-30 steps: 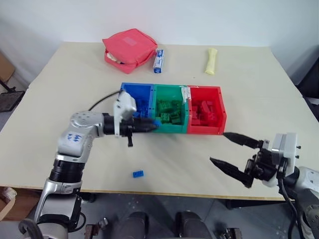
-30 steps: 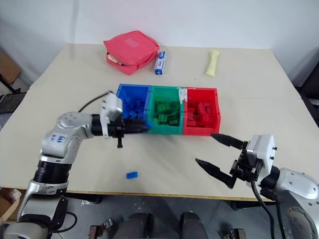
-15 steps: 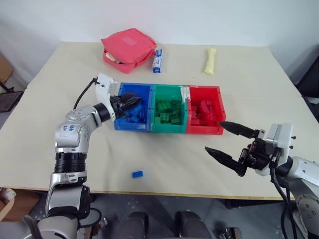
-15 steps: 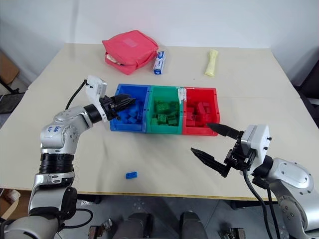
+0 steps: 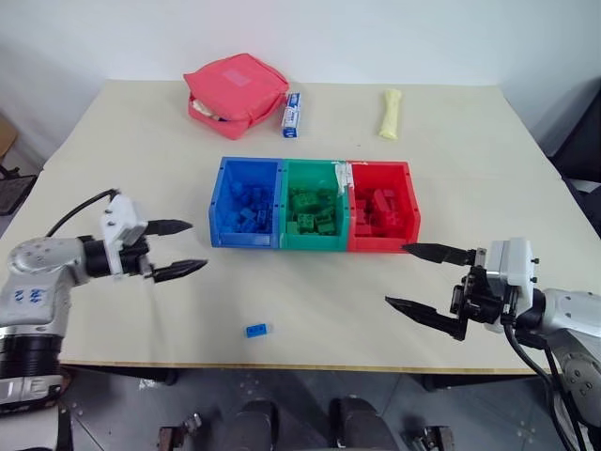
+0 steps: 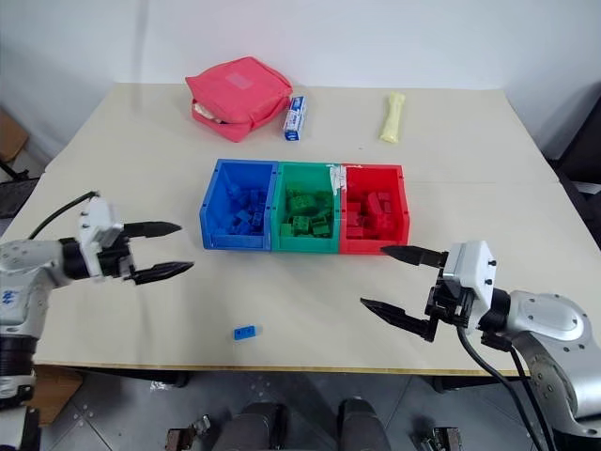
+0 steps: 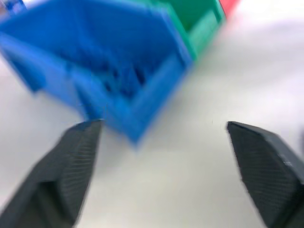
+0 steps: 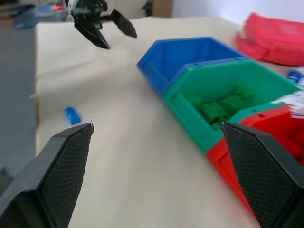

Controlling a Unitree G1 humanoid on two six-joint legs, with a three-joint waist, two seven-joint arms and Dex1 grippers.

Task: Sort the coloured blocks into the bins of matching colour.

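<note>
Blue block [image 5: 257, 330] on table [image 5: 131, 160], bins [image 5: 315, 204] filled

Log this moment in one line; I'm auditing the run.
left gripper: open, empty | right gripper: open, empty | blue block: loose on table

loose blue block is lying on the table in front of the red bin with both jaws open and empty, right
Not quite. The loose blue block lies on the table in front of the blue bin, not the red bin, as the left eye view shows. The rest holds: the left gripper and the right gripper both have open, empty jaws.
</note>
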